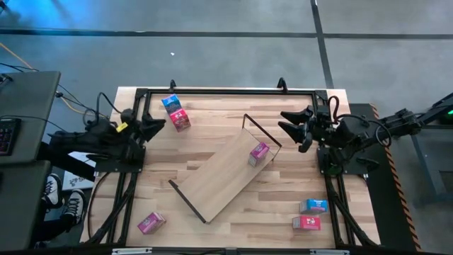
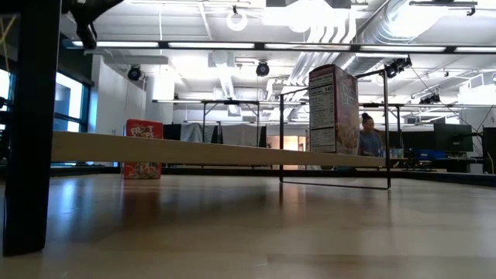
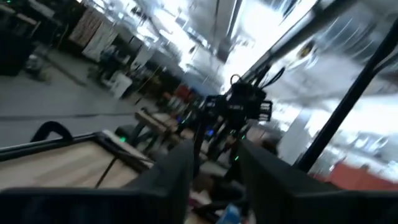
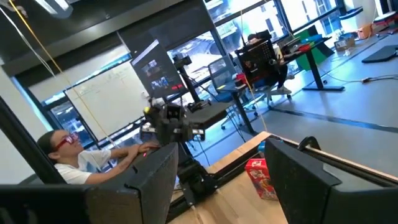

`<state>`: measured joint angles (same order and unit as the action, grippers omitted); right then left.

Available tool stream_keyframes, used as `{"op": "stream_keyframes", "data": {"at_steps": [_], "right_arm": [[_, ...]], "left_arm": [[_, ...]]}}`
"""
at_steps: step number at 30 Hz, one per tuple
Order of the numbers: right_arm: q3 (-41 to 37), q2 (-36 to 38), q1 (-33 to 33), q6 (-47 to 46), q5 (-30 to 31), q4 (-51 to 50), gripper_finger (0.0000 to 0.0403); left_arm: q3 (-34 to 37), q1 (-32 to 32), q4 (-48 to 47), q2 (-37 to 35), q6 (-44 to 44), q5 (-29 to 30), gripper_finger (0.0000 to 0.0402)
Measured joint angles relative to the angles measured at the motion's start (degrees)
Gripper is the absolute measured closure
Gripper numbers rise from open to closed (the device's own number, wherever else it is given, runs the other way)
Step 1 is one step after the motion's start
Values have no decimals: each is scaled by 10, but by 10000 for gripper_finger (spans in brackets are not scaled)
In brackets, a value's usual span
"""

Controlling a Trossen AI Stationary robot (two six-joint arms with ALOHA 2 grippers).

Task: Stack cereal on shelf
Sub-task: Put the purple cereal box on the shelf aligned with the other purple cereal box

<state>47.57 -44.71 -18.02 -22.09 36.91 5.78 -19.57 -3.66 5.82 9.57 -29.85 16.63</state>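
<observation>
The shelf (image 1: 219,173), a long light-wood board with black wire frames at both ends, lies slantwise mid-table. One pink cereal box (image 1: 258,154) stands upright on its far right end, tall in the low view (image 2: 333,108). Other cereal boxes rest on the table: blue (image 1: 172,104) and red (image 1: 180,120) at the far left, pink (image 1: 151,222) near left, blue (image 1: 313,206) and red (image 1: 306,223) near right. My left gripper (image 1: 152,124) is raised at the left side, open (image 3: 214,180), holding nothing. My right gripper (image 1: 294,126) is raised at the right side, open (image 4: 221,180) and empty.
A black rail frame (image 1: 226,91) runs round the table's far and side edges. A black post (image 2: 31,124) stands near the low camera. A person (image 4: 74,162) sits beyond the table's left side. Bare tabletop lies along the near edge between the boxes.
</observation>
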Motion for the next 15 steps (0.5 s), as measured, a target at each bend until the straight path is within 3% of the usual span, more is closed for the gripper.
{"op": "stream_keyframes", "data": {"at_steps": [7,12,15], "right_arm": [[0,0,0,0,0,1,169],[0,0,0,-10,0,0,169],[0,0,0,-10,0,0,169]], "left_arm": [[-141,0,-104,106,53,-40,149],[-176,0,-53,163,143,49,109],[-175,0,-18,187,143,75,107]]}}
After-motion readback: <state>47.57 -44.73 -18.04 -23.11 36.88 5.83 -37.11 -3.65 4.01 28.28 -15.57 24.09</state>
